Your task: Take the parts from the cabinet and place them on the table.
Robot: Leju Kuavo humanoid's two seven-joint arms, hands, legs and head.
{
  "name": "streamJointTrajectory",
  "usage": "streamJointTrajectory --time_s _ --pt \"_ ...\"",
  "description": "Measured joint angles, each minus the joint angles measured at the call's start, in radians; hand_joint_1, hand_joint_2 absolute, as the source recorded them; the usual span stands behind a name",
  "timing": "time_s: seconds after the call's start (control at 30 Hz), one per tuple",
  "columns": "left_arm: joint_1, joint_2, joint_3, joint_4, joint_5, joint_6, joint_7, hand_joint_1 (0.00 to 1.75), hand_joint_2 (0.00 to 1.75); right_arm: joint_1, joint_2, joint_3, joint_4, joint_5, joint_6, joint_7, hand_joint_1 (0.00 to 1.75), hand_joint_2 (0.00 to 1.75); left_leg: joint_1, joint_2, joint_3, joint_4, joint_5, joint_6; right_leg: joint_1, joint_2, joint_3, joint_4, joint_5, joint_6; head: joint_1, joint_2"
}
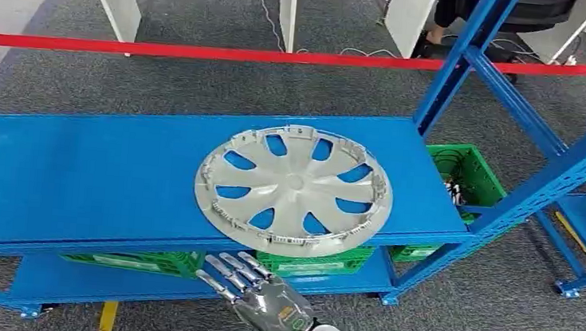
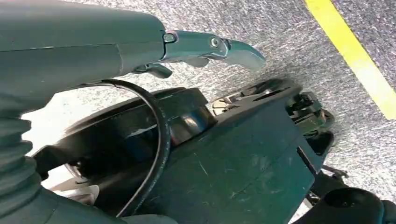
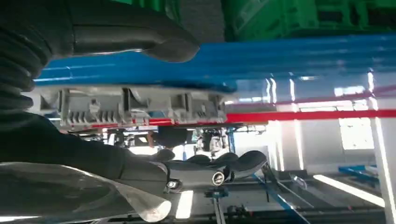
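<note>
Right hand (image 1: 266, 297) hangs empty, fingers apart, just short of the grey hubcap (image 1: 294, 190) overhanging the blue shelf (image 1: 73, 170) ahead; slide your fingers under its near rim before closing.

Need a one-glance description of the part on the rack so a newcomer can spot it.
Find the blue metal rack; on its upper shelf, toward the right end, lies a silver-grey hubcap, flat with its clipped rim facing up and its near edge overhanging the shelf front. The green crates sit on the lower shelf; it alone is round, with curved spoke openings showing blue.
</note>
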Motion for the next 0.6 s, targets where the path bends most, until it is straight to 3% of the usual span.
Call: streamJointTrajectory --time_s 0.1,0.43,0.6 --pt "-0.001 0.0 0.0 0.0 -0.007 -0.003 0.006 0.0 1.75 -0.026 -0.006 0.028 0.04 0.012 0.0 0.054 0.0 1.75 0.0 0.0 0.0 0.0 0.0 0.0 0.0 0.0 0.0 0.0 0.0 0.0 0.0 0.0" --pt "-0.001 0.0 0.0 0.0 -0.016 -0.003 0.006 0.0 1.75 -0.09 -0.024 0.055 0.106 0.027 0.0 0.121 0.0 1.75 0.0 0.0 0.0 0.0 0.0 0.0 0.0 0.0 0.0 0.0 0.0 0.0 0.0 0.0" --pt "-0.001 0.0 0.002 0.0 -0.017 -0.003 0.008 0.0 1.75 -0.108 -0.052 0.085 0.048 0.03 -0.001 0.23 0.0 1.75 0.0 0.0 0.0 0.0 0.0 0.0 0.0 0.0 0.0 0.0 0.0 0.0 0.0 0.0"
